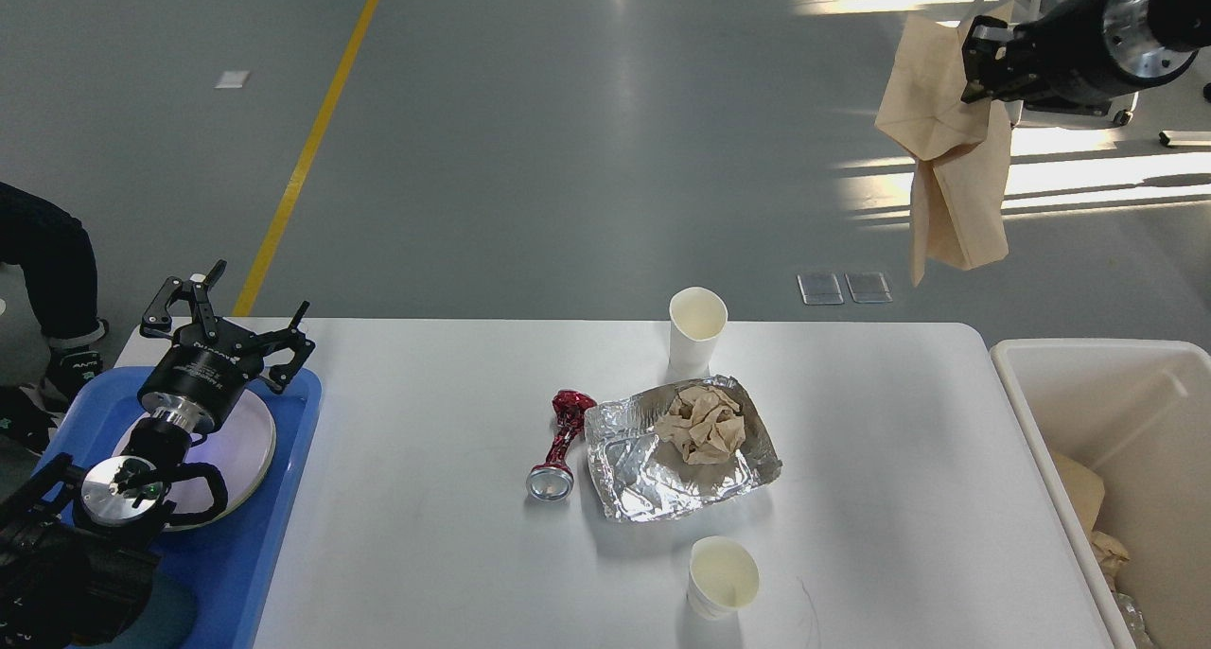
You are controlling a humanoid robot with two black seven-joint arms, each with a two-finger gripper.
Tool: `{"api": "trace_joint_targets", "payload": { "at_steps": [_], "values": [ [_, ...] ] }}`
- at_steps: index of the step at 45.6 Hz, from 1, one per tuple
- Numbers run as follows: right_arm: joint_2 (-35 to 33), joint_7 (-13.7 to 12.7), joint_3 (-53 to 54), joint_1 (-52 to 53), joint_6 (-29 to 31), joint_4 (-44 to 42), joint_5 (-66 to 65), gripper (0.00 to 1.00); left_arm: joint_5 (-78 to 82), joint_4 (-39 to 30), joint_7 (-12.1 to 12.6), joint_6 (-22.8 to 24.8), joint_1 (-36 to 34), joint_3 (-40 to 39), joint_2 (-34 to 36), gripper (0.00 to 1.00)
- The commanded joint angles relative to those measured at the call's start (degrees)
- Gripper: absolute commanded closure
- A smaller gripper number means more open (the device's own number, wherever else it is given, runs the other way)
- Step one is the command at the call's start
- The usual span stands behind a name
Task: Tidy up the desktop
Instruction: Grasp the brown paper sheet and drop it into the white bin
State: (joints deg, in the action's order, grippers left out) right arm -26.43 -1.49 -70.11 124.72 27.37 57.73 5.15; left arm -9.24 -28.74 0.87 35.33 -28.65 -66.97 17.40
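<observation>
The white desktop [435, 554] fills the lower middle of the head view. On it lie a crumpled foil tray [676, 455] with a wad of brown paper [705, 424], a crushed red can [560, 446], an upright paper cup [697, 327] at the far edge and a second paper cup [722, 578] near the front. My right gripper [974, 58] is shut on a brown paper bag [951, 152] and holds it high at the top right, above the floor beyond the table. My left gripper [227, 313] is open and empty above the blue tray [246, 554].
A white plate [248, 441] lies in the blue tray at the left. A white bin [1126, 422] with brown paper scraps stands at the table's right end. A person's leg shows at the far left, a chair at the top right.
</observation>
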Motion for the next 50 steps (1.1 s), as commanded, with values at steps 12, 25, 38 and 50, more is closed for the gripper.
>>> {"api": "trace_joint_targets", "payload": {
  "at_steps": [12, 25, 38, 50],
  "values": [
    [-8.7, -0.1, -2.1, -16.5, -1.2, -11.2, -0.7, 1.00, 0.0, 0.0, 0.0, 0.0, 0.0, 0.0, 0.0, 0.04],
    [-13.7, -0.1, -0.6, -33.7, -2.9, -19.7, -0.7, 1.00, -0.1, 0.0, 0.0, 0.0, 0.0, 0.0, 0.0, 0.04],
    [-13.5, -0.2, 9.5, -54.9, -21.3, -24.7, 0.6, 0.00, -0.1, 0.0, 0.0, 0.0, 0.0, 0.0, 0.0, 0.04],
    [-12.4, -0.2, 16.1, -64.6, -27.1, -24.6, 0.6, 0.00, 0.0, 0.0, 0.0, 0.0, 0.0, 0.0, 0.0, 0.04]
  ]
}}
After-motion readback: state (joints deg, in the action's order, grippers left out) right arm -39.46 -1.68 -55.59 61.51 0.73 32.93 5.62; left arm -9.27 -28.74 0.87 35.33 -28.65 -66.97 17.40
